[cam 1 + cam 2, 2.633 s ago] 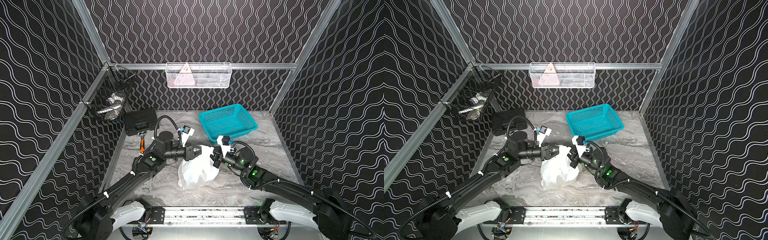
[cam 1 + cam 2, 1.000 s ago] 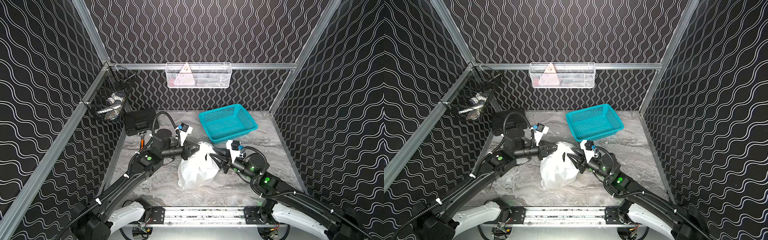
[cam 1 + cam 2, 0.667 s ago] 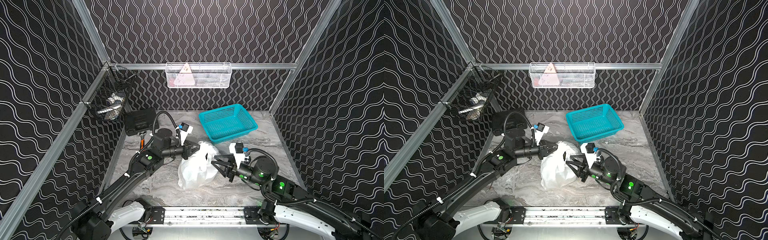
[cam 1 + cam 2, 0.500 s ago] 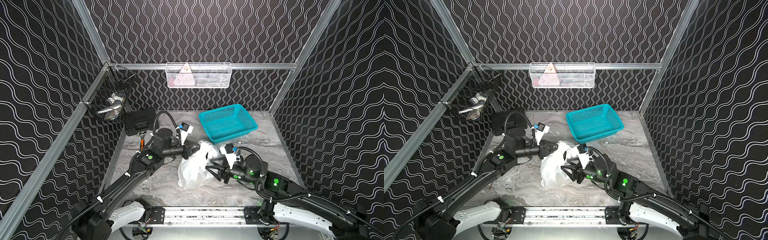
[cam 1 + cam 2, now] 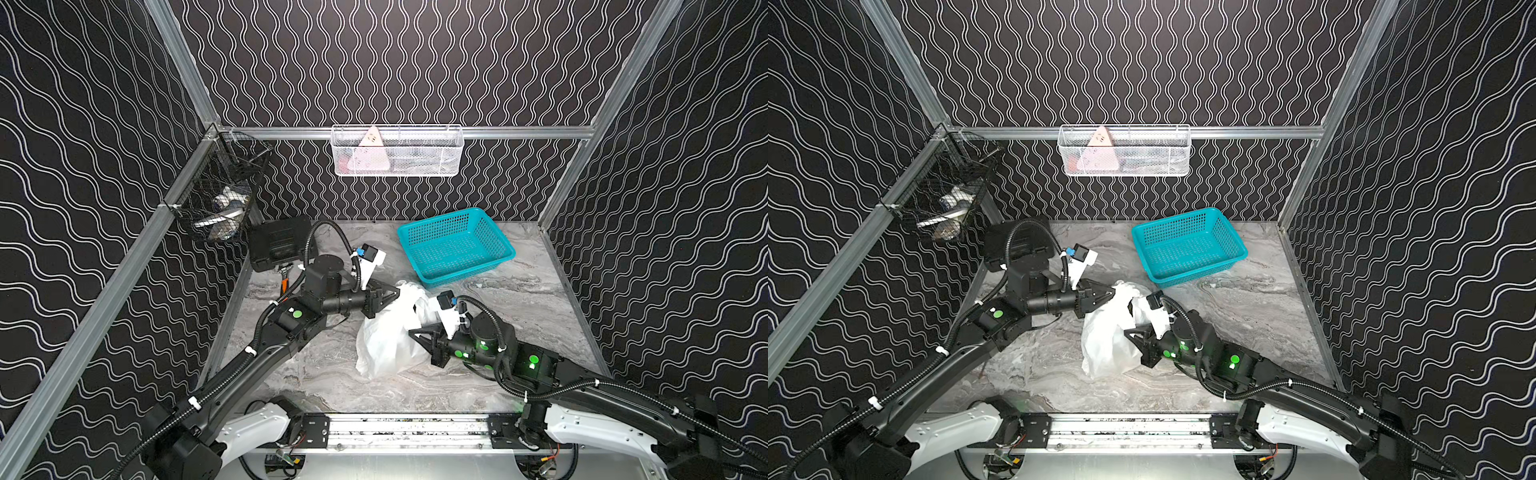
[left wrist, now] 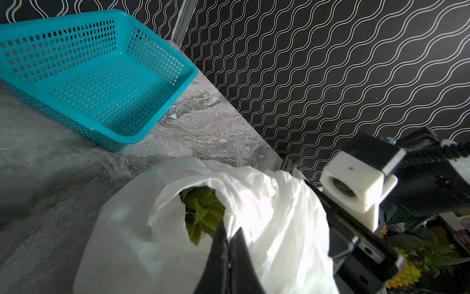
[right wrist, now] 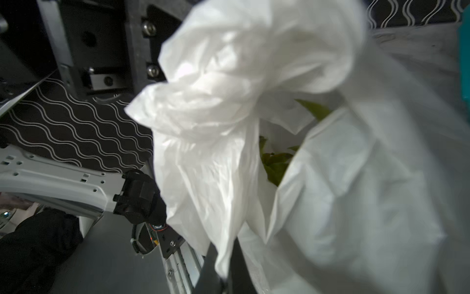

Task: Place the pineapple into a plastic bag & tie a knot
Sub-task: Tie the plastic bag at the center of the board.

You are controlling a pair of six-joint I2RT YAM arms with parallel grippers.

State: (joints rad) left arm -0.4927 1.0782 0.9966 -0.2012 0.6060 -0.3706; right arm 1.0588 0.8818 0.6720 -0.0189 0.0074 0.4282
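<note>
Knot step. The green-crowned yellow pineapple (image 6: 203,213) sits inside the thin white crinkly plastic bag (image 5: 386,340) on the grey marbled surface (image 5: 519,291). The left tool (image 5: 395,292) pinches the bag's rim and the right tool (image 5: 413,332) pinches the opposite flap. Next, probably: cross the flaps, loop, pull tight.

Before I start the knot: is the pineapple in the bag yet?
In: pineapple leaves show inside the open bag in both wrist views; the fruit's body is hidden.
</note>
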